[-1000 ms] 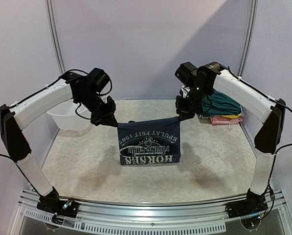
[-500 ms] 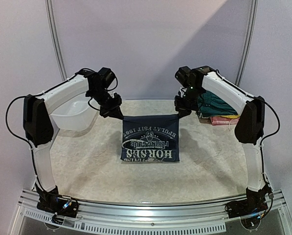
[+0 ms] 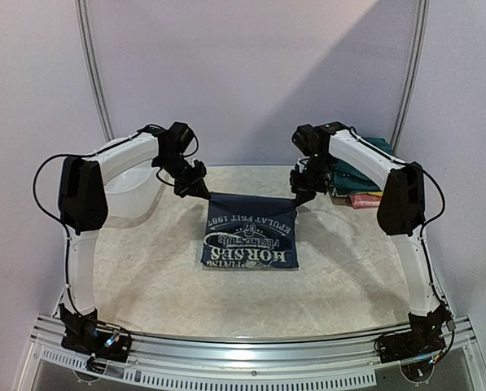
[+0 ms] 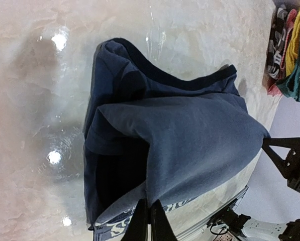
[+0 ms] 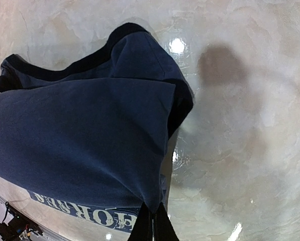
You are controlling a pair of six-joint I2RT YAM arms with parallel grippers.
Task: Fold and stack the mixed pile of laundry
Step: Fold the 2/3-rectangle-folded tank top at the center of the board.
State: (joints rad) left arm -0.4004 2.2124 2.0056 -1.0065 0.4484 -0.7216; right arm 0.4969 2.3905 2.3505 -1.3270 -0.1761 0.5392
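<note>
The navy T-shirt (image 3: 251, 232) with white "HORSES" print hangs by its far edge between both grippers, and its near part lies on the marbled table. My left gripper (image 3: 203, 192) is shut on the shirt's far left corner, the fabric (image 4: 190, 135) pinched at the black fingertips (image 4: 150, 213). At the far right corner my right gripper (image 3: 298, 194) is shut on the cloth (image 5: 84, 140), which bunches into its tips (image 5: 153, 217). A stack of other garments (image 3: 361, 186), teal on top, lies at the back right.
A white plastic tub (image 3: 129, 194) stands at the back left beside the left arm. The garment stack (image 4: 290, 50) sits close behind the right arm. Grey walls enclose the table on three sides, with a metal rail (image 3: 251, 358) along the near edge.
Both grippers have moved back and slightly lower with the shirt's held edge. The shirt still hangs from both grippers, with its near end in about the same place.
</note>
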